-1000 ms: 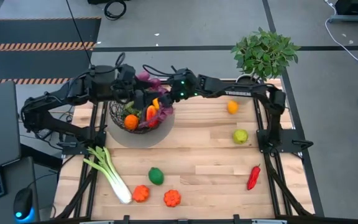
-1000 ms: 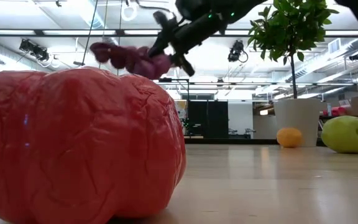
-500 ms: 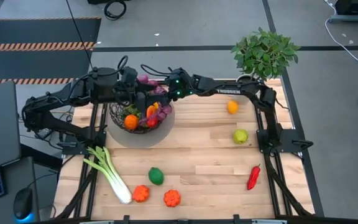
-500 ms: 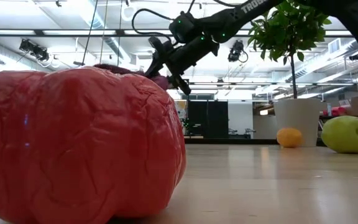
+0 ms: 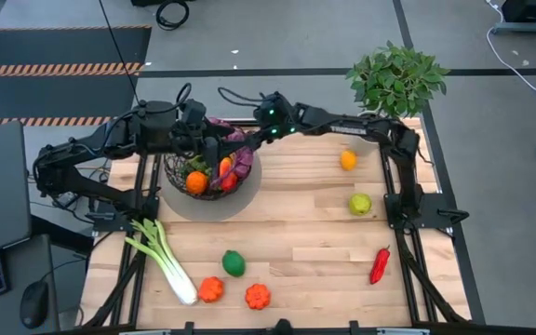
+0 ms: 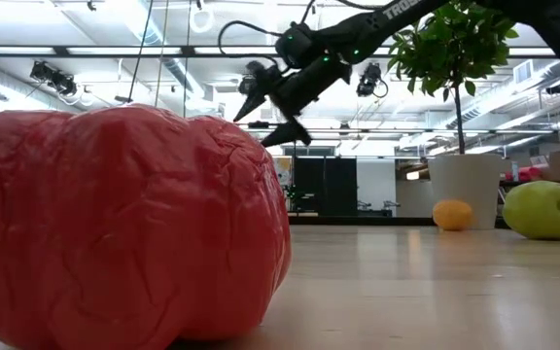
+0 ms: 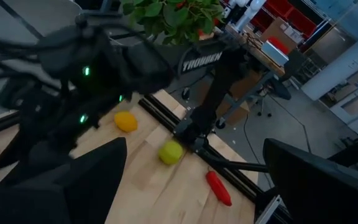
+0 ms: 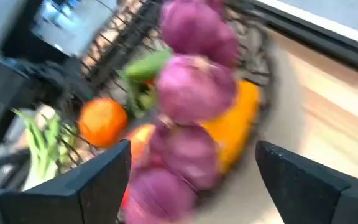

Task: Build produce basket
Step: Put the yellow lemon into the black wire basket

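The right pincer (image 6: 272, 105) hangs just above the far rim of the basket (image 5: 177, 174), its fingers spread wide and holding nothing. The purple onions (image 8: 191, 93) lie in the basket below it, on top of an orange (image 8: 102, 121) and a yellow-orange piece, so this looks like the release step of a drop-off, with the pincer kept high enough to clear the heap.

The left pincer (image 5: 205, 147) hangs high over the back part of the basket, fingers apart and empty, probably simply waiting above it.

The basket stands at the back left of the bench (image 5: 314, 233). Much produce is not yet in it: a leek (image 5: 161, 259), a lime (image 5: 234, 263) and two small orange-red vegetables (image 5: 234, 293) toward the front, and a lemon (image 5: 348, 160), a yellow-green fruit (image 5: 359, 203) and a red chilli (image 5: 379, 265) on the right. A potted plant (image 5: 397, 79) stands at the back right corner and is no part of the load.

The task seems roughly half done; the right-side pieces look the natural next reach for the right arm.
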`<state>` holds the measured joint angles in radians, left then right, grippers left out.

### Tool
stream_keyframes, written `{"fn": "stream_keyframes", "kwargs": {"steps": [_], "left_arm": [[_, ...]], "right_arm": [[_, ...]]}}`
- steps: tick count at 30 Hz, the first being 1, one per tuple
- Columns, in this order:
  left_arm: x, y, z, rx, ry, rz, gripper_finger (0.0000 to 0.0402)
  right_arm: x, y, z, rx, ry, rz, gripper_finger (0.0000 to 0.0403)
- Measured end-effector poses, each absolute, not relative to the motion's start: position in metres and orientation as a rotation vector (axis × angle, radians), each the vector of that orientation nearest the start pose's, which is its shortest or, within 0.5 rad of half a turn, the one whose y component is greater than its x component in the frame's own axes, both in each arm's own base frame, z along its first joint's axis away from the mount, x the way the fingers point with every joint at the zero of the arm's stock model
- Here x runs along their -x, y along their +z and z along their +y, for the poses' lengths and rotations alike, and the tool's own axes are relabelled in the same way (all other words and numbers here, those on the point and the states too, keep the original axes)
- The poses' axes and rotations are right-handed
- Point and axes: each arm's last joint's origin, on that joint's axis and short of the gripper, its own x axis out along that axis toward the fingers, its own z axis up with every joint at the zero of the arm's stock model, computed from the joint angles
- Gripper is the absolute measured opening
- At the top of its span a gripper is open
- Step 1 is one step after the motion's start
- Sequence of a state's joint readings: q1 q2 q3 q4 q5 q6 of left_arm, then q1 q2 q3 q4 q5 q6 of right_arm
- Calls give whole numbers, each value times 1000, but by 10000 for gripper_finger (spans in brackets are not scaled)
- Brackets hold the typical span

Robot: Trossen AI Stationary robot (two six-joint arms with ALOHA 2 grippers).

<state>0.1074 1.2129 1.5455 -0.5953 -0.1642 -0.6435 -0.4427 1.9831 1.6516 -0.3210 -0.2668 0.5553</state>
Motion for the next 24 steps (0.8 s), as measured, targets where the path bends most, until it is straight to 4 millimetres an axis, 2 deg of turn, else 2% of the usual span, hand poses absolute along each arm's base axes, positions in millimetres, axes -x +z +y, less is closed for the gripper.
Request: {"fn": "stream_keyframes", "kwargs": {"steps": [6,12,17,24], "left_arm": [[-230,461,30,627,348,178,385],[-229,457,30,593,359,228,385],[-226,449,32,650,407,294,385],[-224,446,32,670,424,333,385]], "right_arm": [[-363,278,-192,-661,-426,837,346],[-312,284,-179,-689,-491,1179,346],[-291,272,-164,-787,-538,1287,346],[-270,260,-132,-929,-742,1315,346]]}}
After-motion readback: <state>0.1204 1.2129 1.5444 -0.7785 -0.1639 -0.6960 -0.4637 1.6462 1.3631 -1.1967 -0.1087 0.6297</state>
